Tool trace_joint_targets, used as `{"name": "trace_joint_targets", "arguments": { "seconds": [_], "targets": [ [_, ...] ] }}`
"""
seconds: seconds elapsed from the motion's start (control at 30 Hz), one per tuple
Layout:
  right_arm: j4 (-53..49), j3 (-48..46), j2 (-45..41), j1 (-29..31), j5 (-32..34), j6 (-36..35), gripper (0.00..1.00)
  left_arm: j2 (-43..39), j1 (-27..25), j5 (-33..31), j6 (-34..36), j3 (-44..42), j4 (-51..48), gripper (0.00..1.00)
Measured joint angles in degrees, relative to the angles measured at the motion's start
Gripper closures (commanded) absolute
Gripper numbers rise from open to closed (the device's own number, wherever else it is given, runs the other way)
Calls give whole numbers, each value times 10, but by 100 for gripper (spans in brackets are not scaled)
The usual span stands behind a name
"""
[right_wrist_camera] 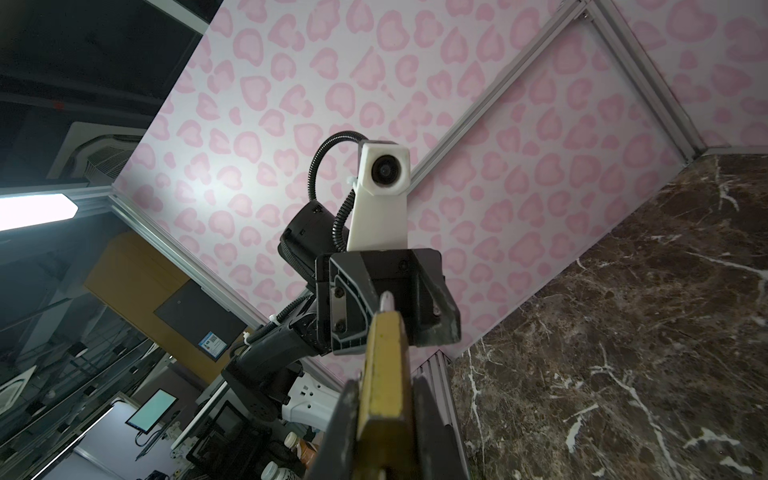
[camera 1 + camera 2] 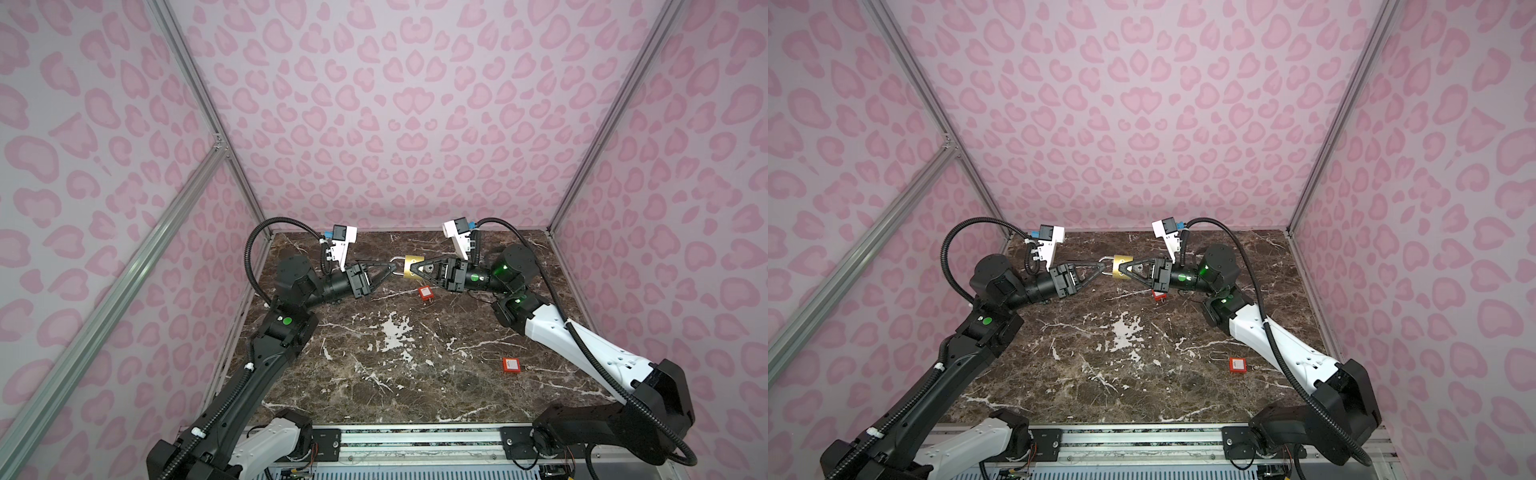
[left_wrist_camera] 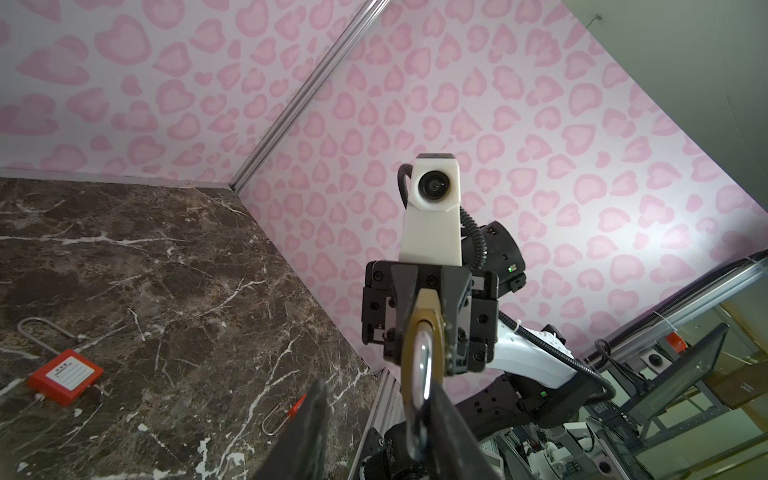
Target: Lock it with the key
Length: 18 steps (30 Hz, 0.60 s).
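Right gripper [image 2: 412,270] clamps the brass padlock [image 2: 411,260] by its body, above the table [image 2: 374,374] at far middle. Left gripper [image 2: 392,266] has its fingers [image 3: 309,432] slightly apart around the shackle [image 3: 420,365], which lies against one. The keyhole is hidden. A red lock [image 2: 1158,296] is half covered.

Overhead pair; wrist views sharing padlock [image 1: 384,374]

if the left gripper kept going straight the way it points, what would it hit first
The brass padlock, held in the right gripper. Its shackle sits between the open fingers of the left gripper, so the lock's body comes next, probably almost at once.
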Motion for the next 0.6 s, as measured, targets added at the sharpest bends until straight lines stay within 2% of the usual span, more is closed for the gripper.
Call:
{"name": "trace_joint_targets", "arguments": {
  "seconds": [0.07, 0.17, 0.23, 0.43, 0.53, 0.6],
  "targets": [
    [7, 0, 0, 0, -1, 2, 100, 1, -4, -1, 0, 0, 0, 57],
    [7, 0, 1, 0, 0, 4, 100, 0, -4, -1, 0, 0, 2, 63],
    [7, 0, 2, 0, 2, 4, 100, 0, -5, -2, -3, 0, 6, 79],
    [12, -2, 13, 7, 14, 3, 100, 0, -6, -9, -4, 0, 12, 82],
    [11, -1, 17, 11, 15, 0, 100, 3, -8, -7, -13, 0, 13, 95],
    [12, -1, 17, 11, 14, -7, 79, 3, -9, -4, -20, 0, 17, 96]
  ]
}}
